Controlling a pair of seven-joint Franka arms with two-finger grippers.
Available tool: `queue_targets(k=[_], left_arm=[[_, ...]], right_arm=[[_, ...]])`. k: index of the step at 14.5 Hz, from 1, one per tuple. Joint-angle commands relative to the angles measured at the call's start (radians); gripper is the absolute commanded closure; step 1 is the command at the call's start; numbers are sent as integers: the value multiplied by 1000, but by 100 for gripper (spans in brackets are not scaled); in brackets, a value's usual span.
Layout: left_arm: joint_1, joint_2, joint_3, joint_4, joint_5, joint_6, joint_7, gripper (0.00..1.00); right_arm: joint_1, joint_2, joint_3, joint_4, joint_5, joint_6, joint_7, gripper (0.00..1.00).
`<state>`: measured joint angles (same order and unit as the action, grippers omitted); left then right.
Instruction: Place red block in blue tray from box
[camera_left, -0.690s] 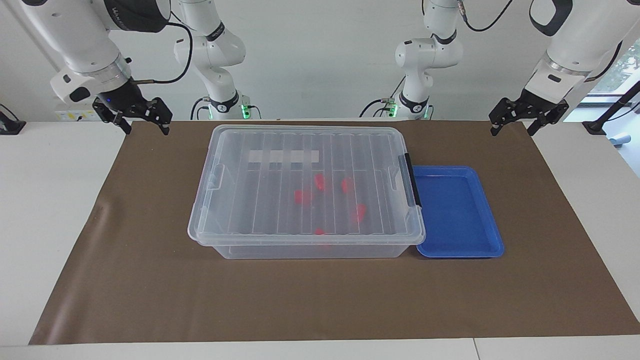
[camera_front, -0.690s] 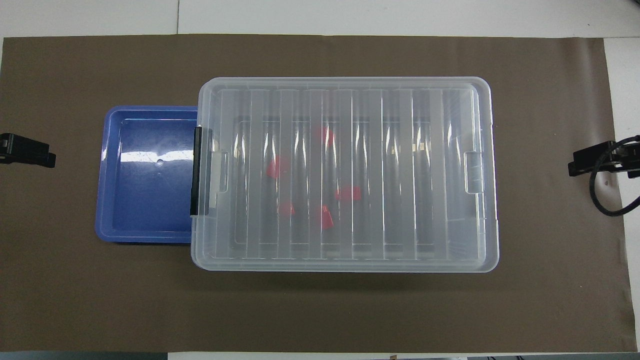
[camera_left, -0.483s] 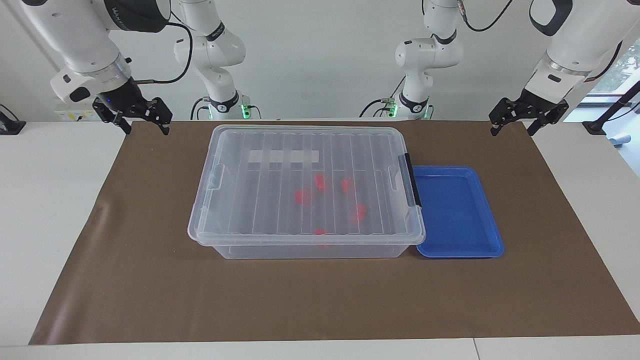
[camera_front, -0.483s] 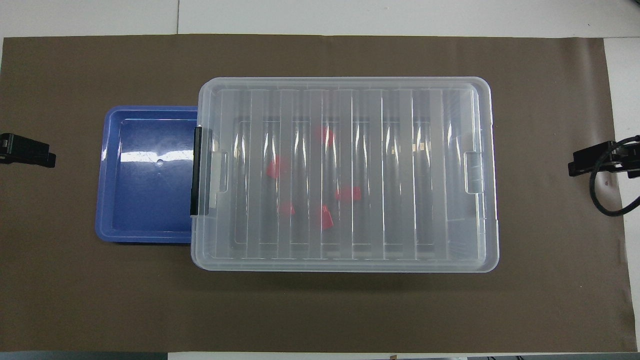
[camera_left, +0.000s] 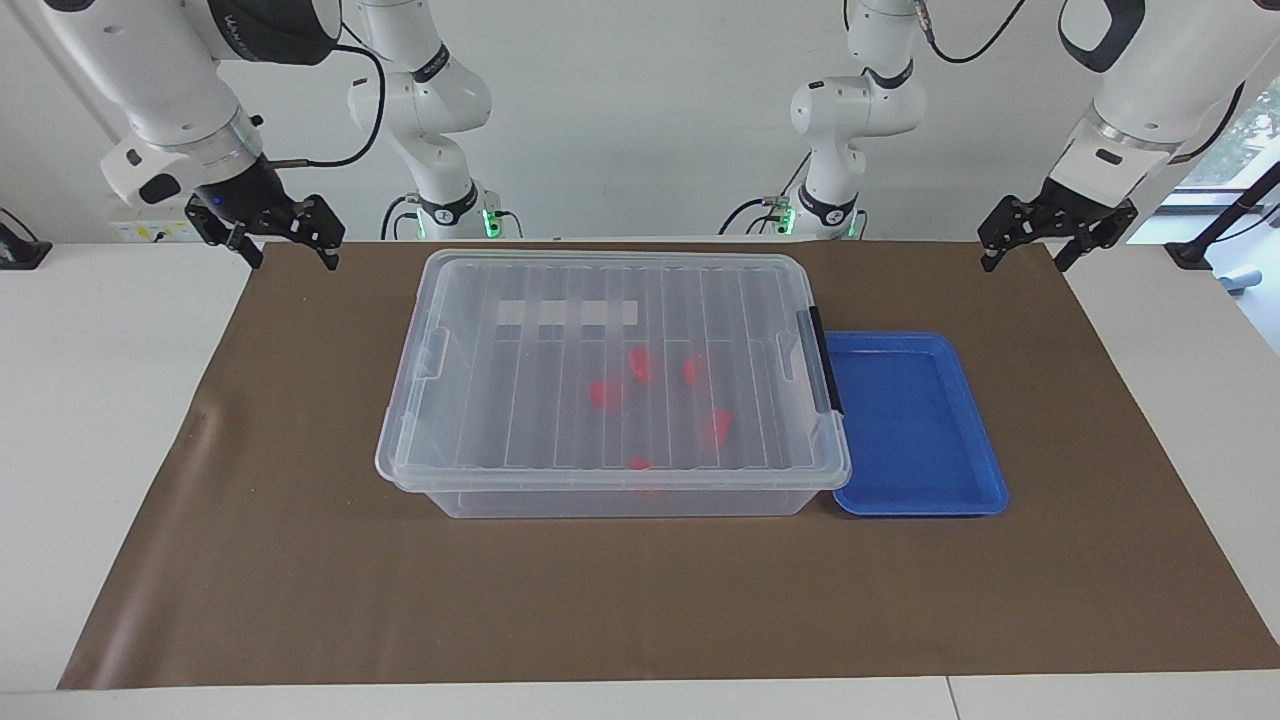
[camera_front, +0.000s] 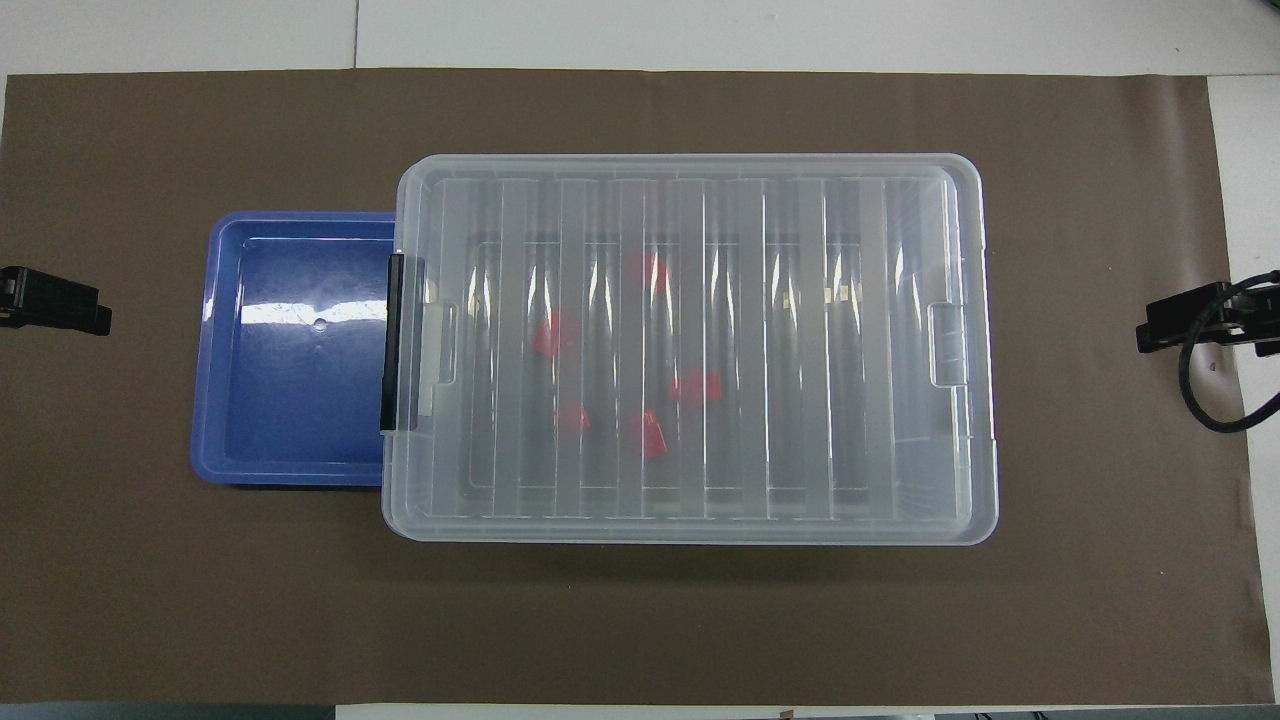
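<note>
While both claws hung open and empty, the left claw (camera_left: 1031, 246) waited toward the blue tray's end of the box (camera_left: 612, 370), the right claw (camera_left: 285, 246) toward the other; red blocks (camera_left: 605, 392) lay inside the lidded box, the blue tray (camera_left: 915, 425) touching its clipped end.

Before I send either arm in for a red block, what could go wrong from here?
1. The lid is on the box with the black clip at the tray end; the red blocks likely can't be reached until it is released.
2. The blue tray sits tight against that clipped end, so lifting the lid may knock it.
3. Both the left gripper and right gripper hang open and empty over the mat's short ends; a one-sided pull might drag the box.
</note>
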<state>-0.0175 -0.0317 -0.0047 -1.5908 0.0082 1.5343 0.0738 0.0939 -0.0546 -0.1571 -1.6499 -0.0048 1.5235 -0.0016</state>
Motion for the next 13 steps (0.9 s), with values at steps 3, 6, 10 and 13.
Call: queue_targets(k=[3, 6, 10, 13], left_arm=[[1, -17, 2, -17, 16, -6, 3, 0], [1, -17, 2, -17, 16, -6, 3, 0], [1, -17, 2, -17, 16, -6, 3, 0], [1, -17, 2, -17, 16, -6, 3, 0]], right_arm=[[0, -19, 11, -79, 12, 121, 44, 0], [30, -33, 40, -168, 32, 231, 92, 0], [35, 28, 91, -175, 32, 308, 172, 0], [35, 48, 97, -226, 32, 362, 172, 0]])
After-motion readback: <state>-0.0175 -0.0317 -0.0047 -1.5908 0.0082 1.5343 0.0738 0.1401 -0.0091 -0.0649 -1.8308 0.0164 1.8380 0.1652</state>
